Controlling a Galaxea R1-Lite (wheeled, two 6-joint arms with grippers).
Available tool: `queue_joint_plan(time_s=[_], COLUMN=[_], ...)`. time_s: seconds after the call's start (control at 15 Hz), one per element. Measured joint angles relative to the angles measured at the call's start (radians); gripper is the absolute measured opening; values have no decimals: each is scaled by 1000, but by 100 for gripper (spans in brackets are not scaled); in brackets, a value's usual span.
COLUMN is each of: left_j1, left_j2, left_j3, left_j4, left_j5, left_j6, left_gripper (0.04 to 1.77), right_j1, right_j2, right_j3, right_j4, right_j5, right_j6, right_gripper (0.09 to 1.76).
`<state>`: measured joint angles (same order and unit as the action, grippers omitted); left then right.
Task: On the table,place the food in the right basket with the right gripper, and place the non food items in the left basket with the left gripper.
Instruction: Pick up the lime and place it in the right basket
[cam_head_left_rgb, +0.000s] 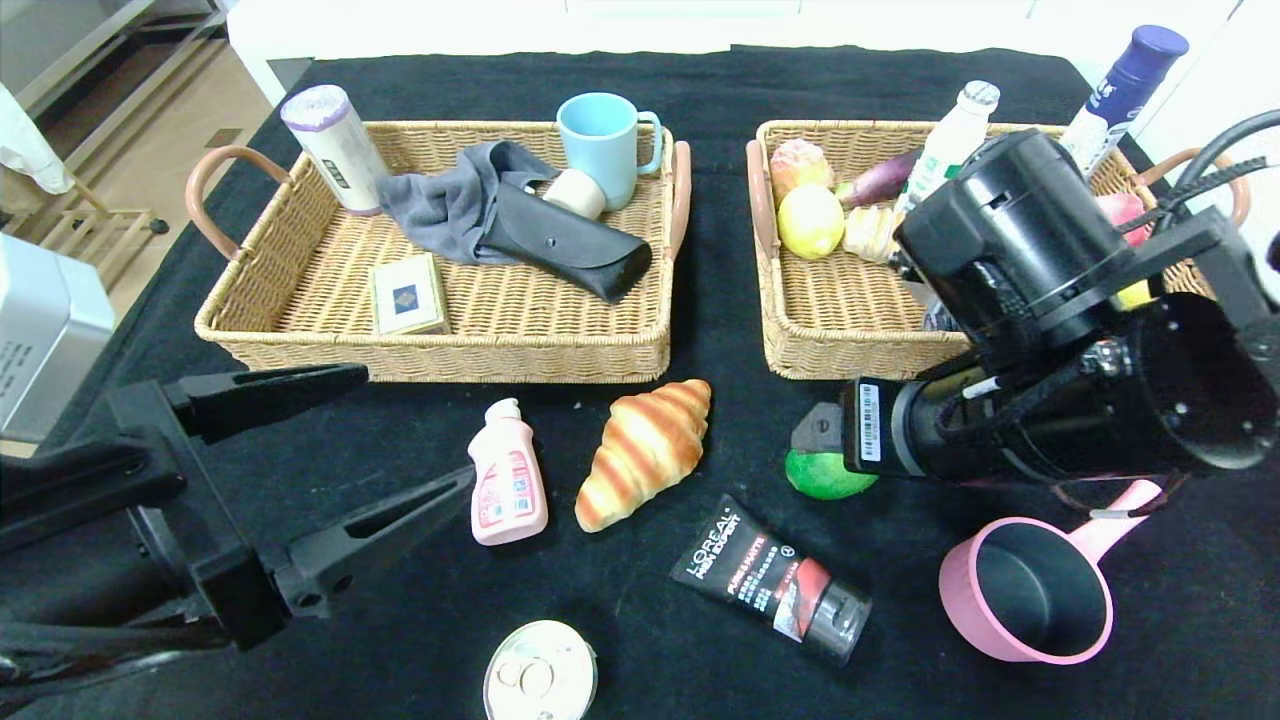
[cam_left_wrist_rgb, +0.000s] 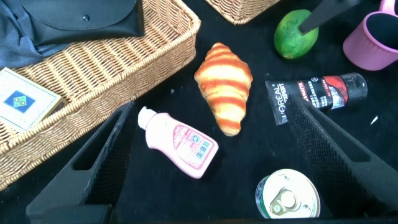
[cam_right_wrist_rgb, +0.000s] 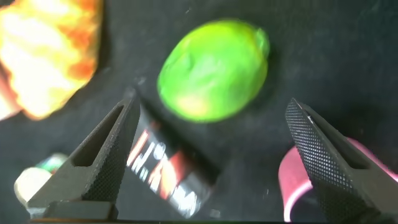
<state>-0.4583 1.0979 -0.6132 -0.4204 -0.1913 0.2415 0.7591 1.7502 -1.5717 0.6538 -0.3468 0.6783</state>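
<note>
Black cloth covers the counter (cam_head_left_rgb: 700, 100), and things are read across it from the robot's left to its right.

At the near left the left end effector (cam_head_left_rgb: 410, 440) hangs above the cloth with its fingers spread wide apart and nothing between them; in its wrist view the pink bottle (cam_left_wrist_rgb: 179, 142) lies between the two fingers (cam_left_wrist_rgb: 99, 162).

Behind it, the left basket (cam_head_left_rgb: 430, 350) holds a white cylinder with a purple top (cam_head_left_rgb: 333, 148) standing in its far left corner, a small card box (cam_head_left_rgb: 408, 294) lying flat, a grey cloth (cam_head_left_rgb: 445, 205), a black case (cam_head_left_rgb: 565, 245) resting across that cloth, and a light blue mug (cam_head_left_rgb: 603, 145) upright at the far right.

On the open cloth near the basket's front lie the pink bottle (cam_head_left_rgb: 508, 487), then a croissant (cam_head_left_rgb: 645, 450) just beside it. Nearer the robot a tin can (cam_head_left_rgb: 540, 672) sits at the picture's edge, and a black tube (cam_head_left_rgb: 770, 580) lies slanted to its right.

A green fruit (cam_head_left_rgb: 825, 478) rests on the cloth in front of the right basket (cam_head_left_rgb: 840, 350). The right end effector (cam_right_wrist_rgb: 214, 155) hovers directly above it with its fingers apart, one on each side of the fruit in the wrist view, neither seen touching it.

Inside the right basket sit a reddish fruit (cam_head_left_rgb: 800, 165), a lemon (cam_head_left_rgb: 810, 220), a purple vegetable (cam_head_left_rgb: 880, 180), a pale pastry (cam_head_left_rgb: 868, 232) and a white bottle (cam_head_left_rgb: 950, 140); the arm hides the rest. A blue-capped bottle (cam_head_left_rgb: 1125, 85) stands at its far right.

A pink saucepan (cam_head_left_rgb: 1030, 590) sits on the cloth at the near right.
</note>
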Motion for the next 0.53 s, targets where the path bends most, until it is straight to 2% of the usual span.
queue_joint_plan(time_s=[0.53], left_j1=[23], left_j2=[-3], left_j3=[1], left_j4=[0], left_j5=[-3], left_j6=[1], left_gripper=[172], right_j1=[-8], right_j2=[102], right_j3=[-101], right_j4=[49], right_j5=[-36], right_j6=[27], right_gripper=[171])
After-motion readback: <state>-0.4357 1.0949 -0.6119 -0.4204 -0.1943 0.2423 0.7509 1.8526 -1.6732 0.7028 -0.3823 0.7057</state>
